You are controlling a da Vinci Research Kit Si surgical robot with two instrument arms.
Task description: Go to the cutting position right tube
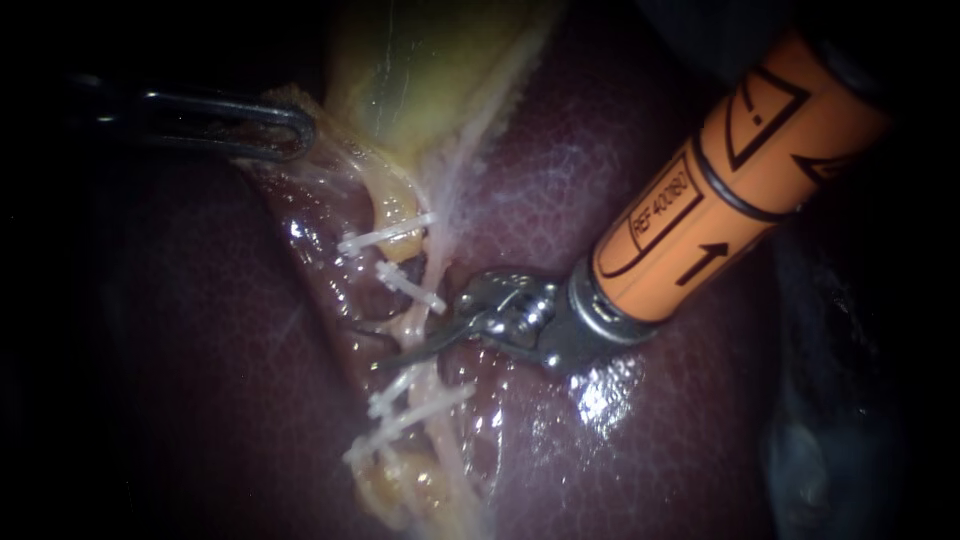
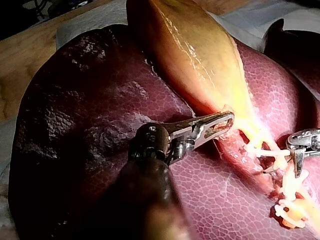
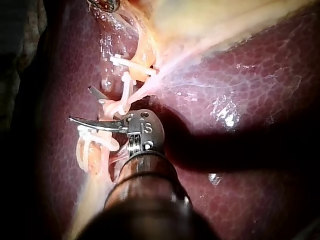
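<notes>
Endoscope view: the liver [image 1: 650,440] fills the field, dark red and wet. The gallbladder [image 1: 430,70] is pale yellow at the top.

Left instrument [image 1: 292,130] comes in from the left. Its jaws are clamped on the edge of the gallbladder near the narrow end, and thin membrane stretches taut away from that spot. Left wrist view agrees: the left instrument [image 2: 217,125] has one jaw on each side of a fold of yellow tissue.

Right tube [image 1: 436,258]: a pale pink strand running from the gallbladder's narrow end down over the liver, just beside a second, yellower strand on its left. White upper clips [image 1: 400,260] sit across the strands near the gallbladder. White lower clips [image 1: 405,402] sit further down. A bare stretch of tube lies between the two sets.

Right instrument [image 1: 385,348] comes in from the upper right on an orange shaft [image 1: 720,190]. Its tip carries two slim curved blades. The blades stand apart and grip nothing.

Right wrist view of the right instrument [image 3: 84,106]: the long blade lies on one side of the right tube and the tip of the other blade shows on the far side, so the tube passes through the gap in the bare stretch between the clip sets. Cannot tell whether either blade touches the tube.

The metal joint behind the blades sits just over the glistening liver surface
</notes>
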